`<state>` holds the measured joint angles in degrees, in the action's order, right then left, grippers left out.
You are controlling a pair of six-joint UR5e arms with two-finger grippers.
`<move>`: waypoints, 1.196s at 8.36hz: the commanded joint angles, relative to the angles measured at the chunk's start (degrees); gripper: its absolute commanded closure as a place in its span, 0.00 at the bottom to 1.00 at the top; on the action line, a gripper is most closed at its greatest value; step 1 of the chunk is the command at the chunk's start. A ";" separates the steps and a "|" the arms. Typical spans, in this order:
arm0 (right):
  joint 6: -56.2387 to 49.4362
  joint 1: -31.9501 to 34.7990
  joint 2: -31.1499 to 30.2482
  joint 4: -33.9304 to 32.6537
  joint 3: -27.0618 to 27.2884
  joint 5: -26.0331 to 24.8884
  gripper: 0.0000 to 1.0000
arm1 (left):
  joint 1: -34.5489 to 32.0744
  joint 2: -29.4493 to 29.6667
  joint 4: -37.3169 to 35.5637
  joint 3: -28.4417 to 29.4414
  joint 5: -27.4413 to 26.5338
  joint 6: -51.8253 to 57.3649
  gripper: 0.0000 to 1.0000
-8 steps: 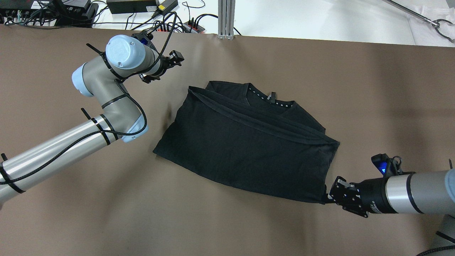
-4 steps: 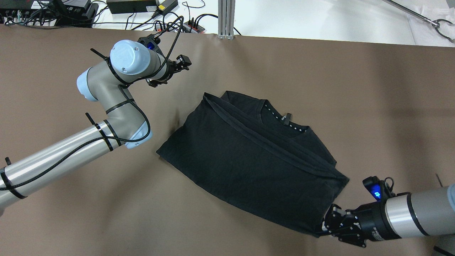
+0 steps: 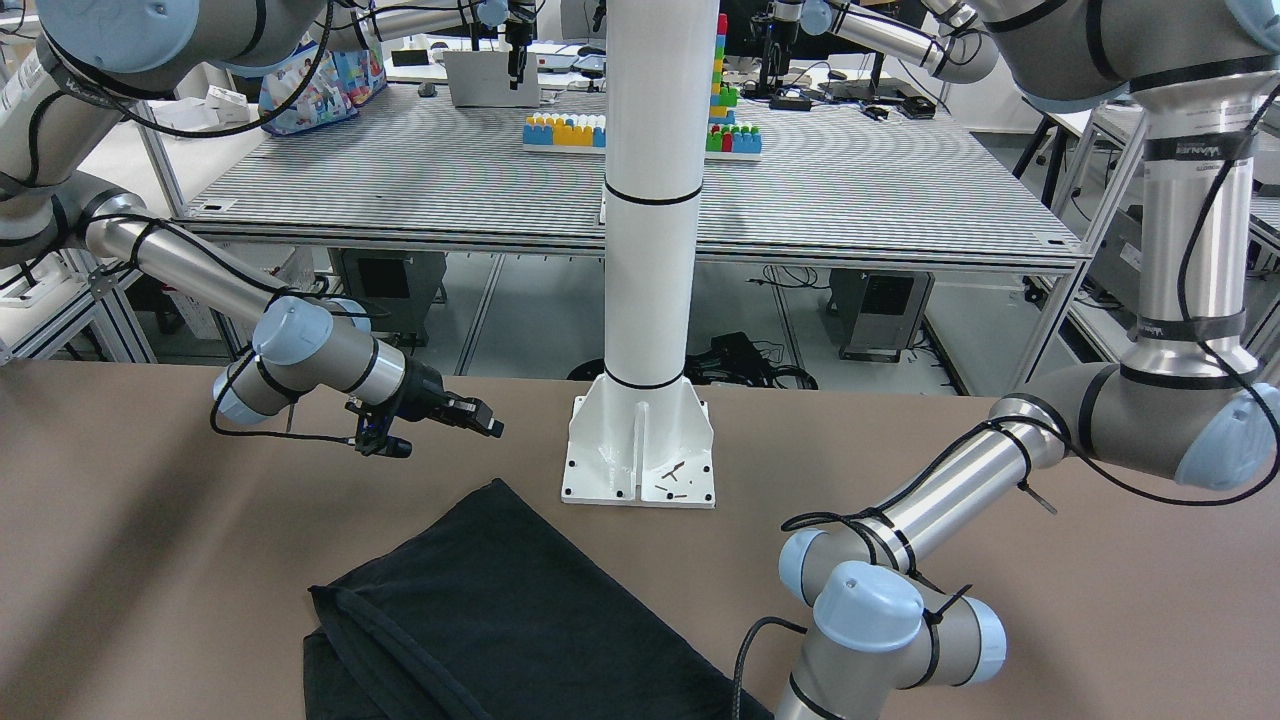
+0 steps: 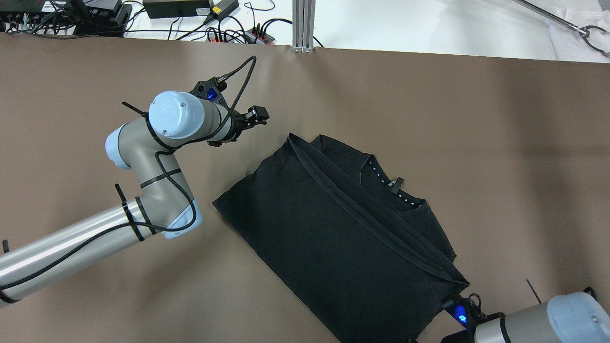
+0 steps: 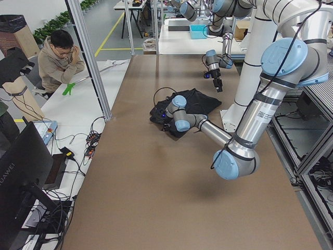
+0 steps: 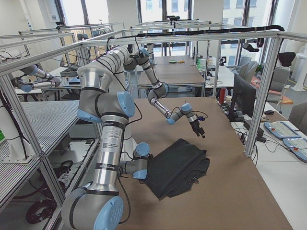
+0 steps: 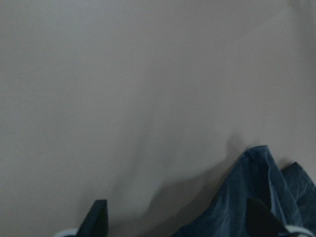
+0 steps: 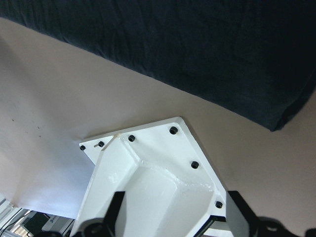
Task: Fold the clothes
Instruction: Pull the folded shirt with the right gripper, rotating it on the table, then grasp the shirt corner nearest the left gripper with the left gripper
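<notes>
The black garment (image 4: 343, 238) lies folded flat on the brown table, turned diagonally, with its neckline on the far right side; it also shows in the front view (image 3: 500, 600). My left gripper (image 4: 261, 116) is open and empty just beyond the garment's far left corner, which shows in the left wrist view (image 7: 256, 197) between the spread fingers. My right gripper (image 3: 492, 428) is open and empty, hovering apart from the garment's near corner, beside the white post's base (image 3: 640, 450). The right wrist view shows the garment's edge (image 8: 197, 44) well ahead of the fingers.
The white post (image 3: 650, 250) stands on its bolted base at the table's near edge. Cables and power bricks (image 4: 190, 9) lie beyond the far edge. My left arm's elbow (image 4: 181, 219) rests close to the garment's left corner. A person (image 5: 57, 57) sits beside the table.
The right gripper dragged the garment's corner toward the robot, turning the garment diagonal, and now stands apart from it, out of the overhead view. The left gripper moved nearer the robot, toward the garment's far corner.
</notes>
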<state>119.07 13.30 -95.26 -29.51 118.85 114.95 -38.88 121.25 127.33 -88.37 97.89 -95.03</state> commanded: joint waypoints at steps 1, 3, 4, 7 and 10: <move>-0.77 0.31 0.33 -0.11 -0.89 -7.52 0.05 | 4.50 -9.18 0.11 -8.22 -1.38 -1.73 0.00; -1.04 0.76 0.25 -0.11 -0.98 -10.36 0.05 | 8.45 -11.73 0.72 -8.23 -3.23 -2.53 0.03; -1.04 0.93 0.25 0.06 -0.98 -10.36 0.05 | 10.04 -11.48 0.73 -7.88 -5.41 -2.71 0.04; -0.86 1.11 0.33 -0.02 -1.07 -10.36 0.05 | 10.93 -11.74 0.82 -7.61 -6.05 -2.80 0.14; -1.04 1.11 0.25 -0.02 -0.98 -10.36 0.05 | 10.93 -11.39 0.90 -7.61 -5.96 -2.80 0.42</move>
<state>118.14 14.45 -94.95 -29.52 117.81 104.59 -27.99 109.69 128.15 -95.99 91.94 -97.82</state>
